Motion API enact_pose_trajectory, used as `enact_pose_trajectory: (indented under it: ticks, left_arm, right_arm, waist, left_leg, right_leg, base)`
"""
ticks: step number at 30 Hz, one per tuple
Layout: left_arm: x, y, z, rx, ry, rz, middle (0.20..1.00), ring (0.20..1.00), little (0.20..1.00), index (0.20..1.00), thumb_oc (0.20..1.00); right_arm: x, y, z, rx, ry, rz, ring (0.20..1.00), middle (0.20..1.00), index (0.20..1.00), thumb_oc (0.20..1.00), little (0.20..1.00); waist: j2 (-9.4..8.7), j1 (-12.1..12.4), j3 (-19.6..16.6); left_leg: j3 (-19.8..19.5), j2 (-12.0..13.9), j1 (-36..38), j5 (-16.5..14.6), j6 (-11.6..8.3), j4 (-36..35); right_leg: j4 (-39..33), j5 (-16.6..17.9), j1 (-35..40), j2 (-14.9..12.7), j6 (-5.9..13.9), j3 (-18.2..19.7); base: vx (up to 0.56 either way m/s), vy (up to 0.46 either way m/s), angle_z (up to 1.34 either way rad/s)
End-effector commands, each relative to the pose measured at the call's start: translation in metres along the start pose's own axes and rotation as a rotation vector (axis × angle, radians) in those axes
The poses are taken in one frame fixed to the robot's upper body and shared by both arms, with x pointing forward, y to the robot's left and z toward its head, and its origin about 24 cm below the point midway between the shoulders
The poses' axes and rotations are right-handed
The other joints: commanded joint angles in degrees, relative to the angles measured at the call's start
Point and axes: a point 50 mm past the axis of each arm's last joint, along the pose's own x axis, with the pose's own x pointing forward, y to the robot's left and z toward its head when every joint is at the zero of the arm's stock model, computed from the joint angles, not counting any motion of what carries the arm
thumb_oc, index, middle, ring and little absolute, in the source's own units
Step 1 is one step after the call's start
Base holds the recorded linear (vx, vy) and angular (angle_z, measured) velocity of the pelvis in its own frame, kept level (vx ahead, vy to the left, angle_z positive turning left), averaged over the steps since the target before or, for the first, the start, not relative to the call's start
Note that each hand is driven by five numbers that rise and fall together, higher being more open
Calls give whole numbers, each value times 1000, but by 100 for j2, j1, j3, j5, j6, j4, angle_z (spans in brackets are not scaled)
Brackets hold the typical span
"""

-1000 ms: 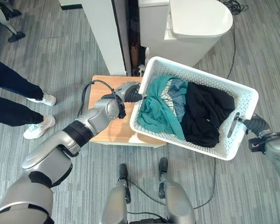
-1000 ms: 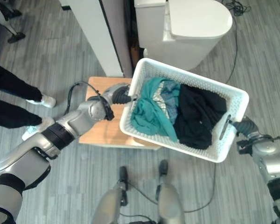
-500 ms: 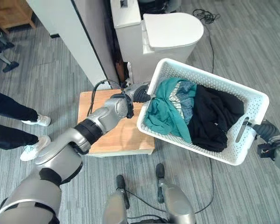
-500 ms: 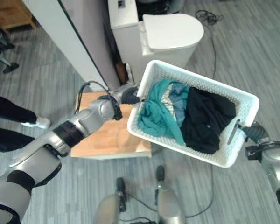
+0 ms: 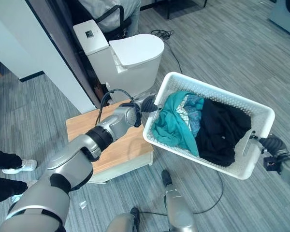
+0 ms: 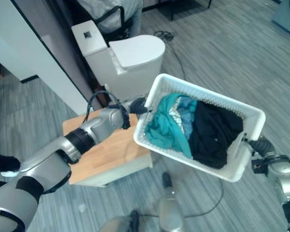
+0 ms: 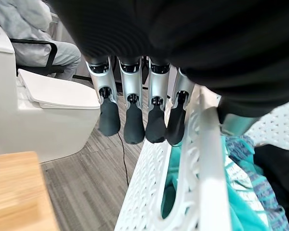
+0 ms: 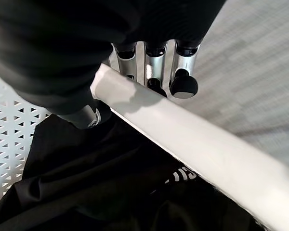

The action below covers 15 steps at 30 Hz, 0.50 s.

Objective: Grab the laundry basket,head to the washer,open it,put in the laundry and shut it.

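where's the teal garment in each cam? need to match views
Left eye view: teal garment in the white basket's left half, beside the black clothes.
Right eye view: same spot, near the left hand.
Left wrist view: below the basket rim, past the fingers.
Right wrist view: not in it.
Shared landmark: the toilet.

1. I hold the white perforated plastic laundry basket (image 5: pixel 257 109) in front of me, between my hands and above the floor.
2. My left hand (image 5: pixel 148 104) is at its left end, my right hand (image 5: pixel 272 144) at its right end.
3. In the basket, the teal garment (image 5: pixel 171 123) lies left of the black garment (image 5: pixel 220 128).
4. The low wooden table (image 5: pixel 85 126) stands to the basket's left, under my left arm.
5. The white toilet (image 5: pixel 130 55) stands behind the table.
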Motion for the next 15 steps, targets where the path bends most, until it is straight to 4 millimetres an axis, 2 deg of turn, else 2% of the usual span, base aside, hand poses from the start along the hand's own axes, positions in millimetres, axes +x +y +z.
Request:
enact_pose_trajectory:
  ticks: [1, 3, 5, 6, 8, 10, 13, 14, 15]
  left_arm:
    - [4, 25, 38, -12, -158, 111, 200, 200, 200, 200, 200]
    - [3, 25, 35, -8, -153, 109, 200, 200, 200, 200, 200]
    - [1, 22, 28, -15, -133, 97, 200, 200, 200, 200, 200]
    - [1, 22, 28, -14, -132, 97, 200, 200, 200, 200, 200]
    - [1, 18, 27, -21, -125, 85, 200, 200, 200, 200, 200]
    - [2, 15, 26, -26, -118, 76, 200, 200, 200, 200, 200]
    - [1, 16, 20, -34, -96, 80, 200, 200, 200, 200, 200]
    - [1, 16, 19, -34, -96, 80, 200, 200, 200, 200, 200]
    - [-1, 17, 13, -35, -77, 81, 200, 200, 200, 200, 200]
  right_arm:
    - [2, 3, 57, 2, -248, 11, 200, 200, 200, 200, 200]
    - [2, 7, 54, 4, -239, 22, 200, 200, 200, 200, 200]
    - [3, 12, 48, 2, -222, 35, 200, 200, 200, 200, 200]
    - [3, 12, 48, 3, -223, 35, 200, 200, 200, 200, 200]
    - [1, 13, 46, 1, -221, 45, 200, 200, 200, 200, 200]
    - [0, 12, 46, 1, -224, 42, 200, 200, 200, 200, 200]
    - [1, 13, 49, 7, -238, 41, 200, 200, 200, 200, 200]
    - [1, 14, 50, 7, -237, 42, 200, 200, 200, 200, 200]
    - [3, 18, 53, 5, -247, 53, 200, 200, 200, 200, 200]
  waist:
    - [141, 294, -165]
    - [139, 316, -126]
    - [208, 407, -23]
    - [179, 405, -33]
    - [223, 426, -70]
    - [257, 487, -125]
    - [266, 678, -224]
    - [261, 681, -227]
    - [264, 820, -273]
  left_leg:
    - [14, 197, 665, -58, -112, -886]
    - [67, 189, 679, -5, -70, -941]
    - [241, 262, 629, 159, 11, -1026]
    - [244, 233, 613, 195, 12, -1042]
    - [325, 275, 559, 398, 58, -1223]
    - [408, 337, 527, 453, 75, -1266]
    - [653, 481, 355, 608, 95, -1295]
    - [659, 480, 357, 603, 94, -1295]
    - [866, 601, 290, 631, 114, -1280]
  right_leg:
    - [-336, 226, -39, 156, 283, -510]
    - [-292, 175, -71, 126, 287, -559]
    - [206, -192, 12, 103, 187, -884]
    - [211, -178, -15, 75, 188, -870]
    - [727, -295, 105, 146, 116, -862]
    - [1085, -515, 243, 194, 63, -901]
    - [1542, -806, 499, 55, -52, -1329]
    - [1554, -818, 494, 54, -52, -1322]
    - [1880, -941, 684, -96, -82, -1637]
  base:
    - [-171, 139, -31]
    - [-147, 89, -38]
    - [-181, 83, -61]
    - [-159, 71, -65]
    - [-166, 67, -48]
    - [-98, 27, -23]
    - [-115, 8, -59]
    - [-106, -5, -118]
    - [-131, -32, -101]
